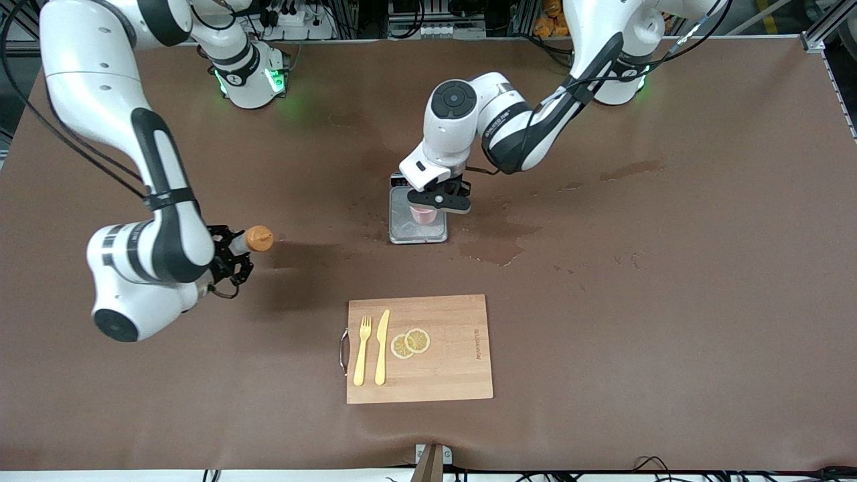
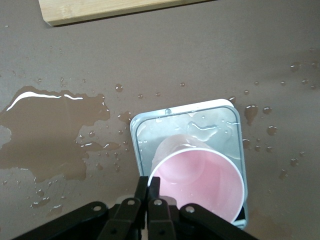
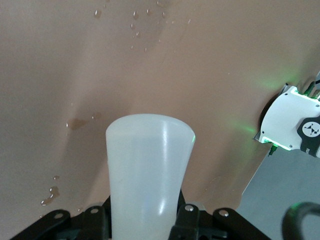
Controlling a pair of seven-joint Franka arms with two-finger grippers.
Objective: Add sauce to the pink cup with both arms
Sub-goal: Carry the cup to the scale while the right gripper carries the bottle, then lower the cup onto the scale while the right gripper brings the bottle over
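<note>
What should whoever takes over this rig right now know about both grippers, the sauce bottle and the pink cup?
Right gripper: shut on the translucent whitish squeeze bottle with orange nozzle cap, held up over bare table toward the right arm's end.
Left gripper: shut on the rim of the small pale pink plastic cup, which is held up above the wet scale.
Done: both things gripped.
Left: carry the bottle over the cup and squeeze; the cup looks empty.
Note: puddles beside the scale.

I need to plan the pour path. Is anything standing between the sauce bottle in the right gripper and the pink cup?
Nothing visible on the table does. The sauce, in the right gripper, has only bare wet tabletop between it and the pink cup. But the left gripper holds the cup by its rim above the scale.
</note>
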